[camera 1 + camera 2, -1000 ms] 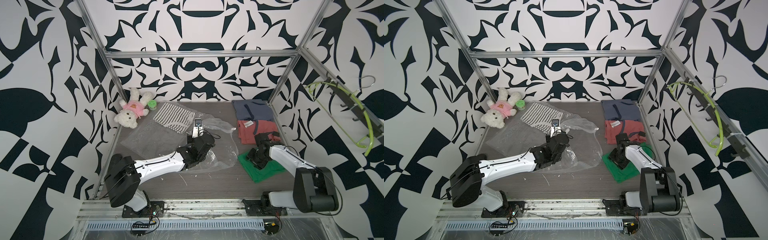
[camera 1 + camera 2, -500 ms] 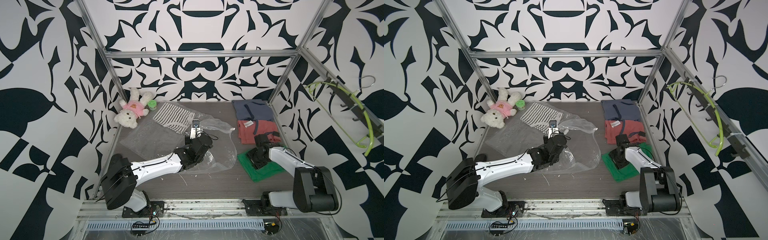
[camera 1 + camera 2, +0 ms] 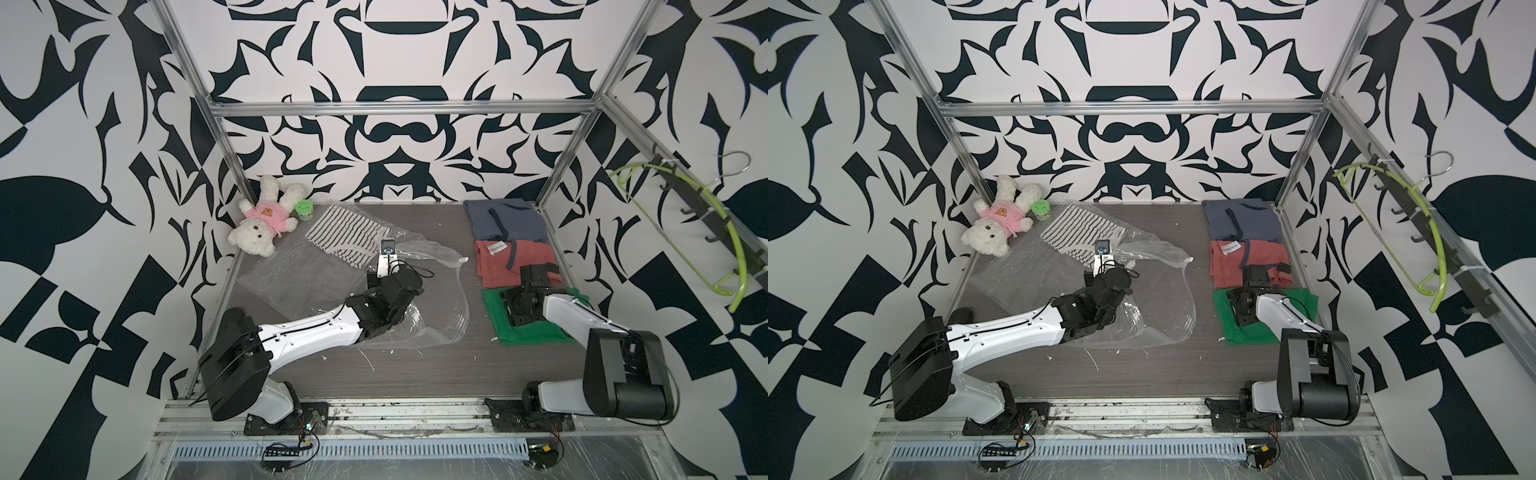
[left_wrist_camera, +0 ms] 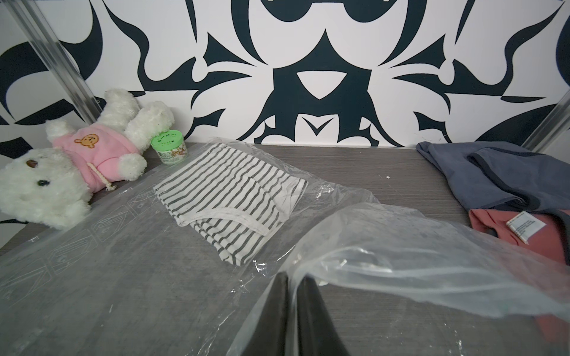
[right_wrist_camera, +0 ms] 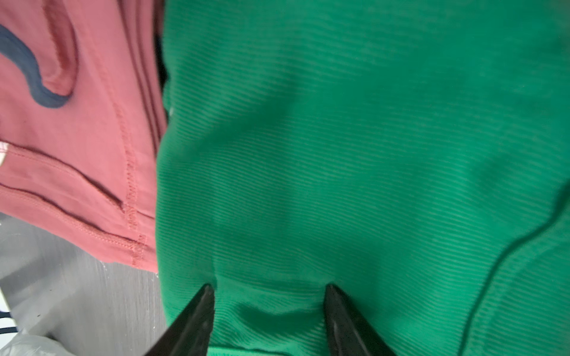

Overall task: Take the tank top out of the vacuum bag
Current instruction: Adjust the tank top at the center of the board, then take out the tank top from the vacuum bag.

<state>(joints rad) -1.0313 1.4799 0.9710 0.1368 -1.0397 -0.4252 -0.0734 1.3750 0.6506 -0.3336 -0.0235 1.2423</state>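
Left wrist view: my left claw (image 4: 293, 279), at lower centre of the frame, is clamped on a raised fold of the one vacuum bag (image 4: 123, 271), with clear film pinched between its closed fingers. One striped tank top (image 4: 231, 191) lies folded inside that bag, above centre, under the plastic.

In both top views the bag sprawls across the middle of the dark table (image 3: 415, 374), the tank top at its far end, upper left of centre. One white teddy bear (image 3: 262, 224) in a pink shirt and one small green jar (image 3: 304, 208) sit at the table's upper-left corner, just beside the bag. Three folded garments run down the right side: one blue garment (image 3: 505, 220), one red garment (image 3: 498, 266) and one green garment (image 3: 536, 328).

My right claw (image 5: 270, 289) stands with its jaws apart, both tips resting on the green garment and gripping nothing.

Compared with a second ago, my left arm has swung slightly toward frame left, the film still in its grip. The right arm has shifted too, and the tank top has not moved.
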